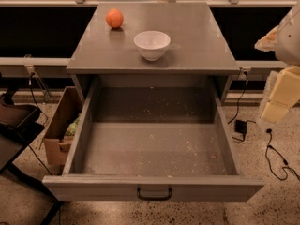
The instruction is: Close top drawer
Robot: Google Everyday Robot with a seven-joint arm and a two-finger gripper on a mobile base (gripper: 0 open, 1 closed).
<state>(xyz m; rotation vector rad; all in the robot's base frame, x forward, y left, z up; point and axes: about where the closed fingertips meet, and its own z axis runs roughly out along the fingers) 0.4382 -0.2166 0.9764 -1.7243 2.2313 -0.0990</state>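
The top drawer (154, 187) of the grey cabinet stands pulled far out toward the camera. Its crumb-speckled grey floor (154, 146) is bare, and a small black bar handle (153, 193) sits at the centre of its front panel. My gripper (280, 100) shows as cream-coloured blocks at the right edge of the view. It hangs in the air to the right of the drawer's right wall and is apart from it. It is well away from the handle. Any lower drawers are hidden under the open one.
On the cabinet top (197, 36) stand a white bowl (152, 44) and an orange (114, 18). A cardboard box (60, 125) sits on the floor left of the drawer, beside a black stand (14, 125). A power adapter (241, 125) and cables lie at the right.
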